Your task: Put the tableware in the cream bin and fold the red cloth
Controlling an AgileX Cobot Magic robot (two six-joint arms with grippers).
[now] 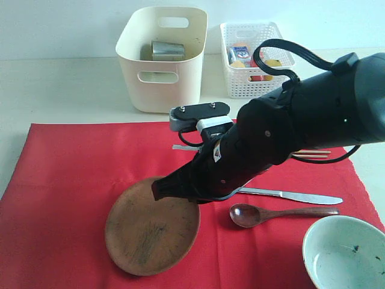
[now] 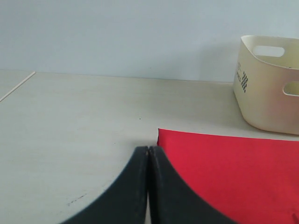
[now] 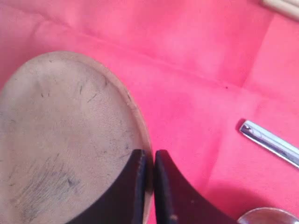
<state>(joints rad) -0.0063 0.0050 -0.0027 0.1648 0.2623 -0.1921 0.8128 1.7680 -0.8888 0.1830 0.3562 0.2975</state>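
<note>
A white lattice basket (image 1: 240, 87) stands on the pale table (image 1: 60, 90). Inside that basket are a small blue-white carton (image 1: 239, 52), something yellow (image 1: 275, 62) and something red (image 1: 257, 77).

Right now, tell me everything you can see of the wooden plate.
The wooden plate is round, brown and shallow, with a low raised rim and dark scuffs across its middle. It holds nothing. It sits on the red cloth, left of the spoon. The right claw is shut on its rim, one finger inside the edge and one outside. That edge is lifted off the cloth.
</note>
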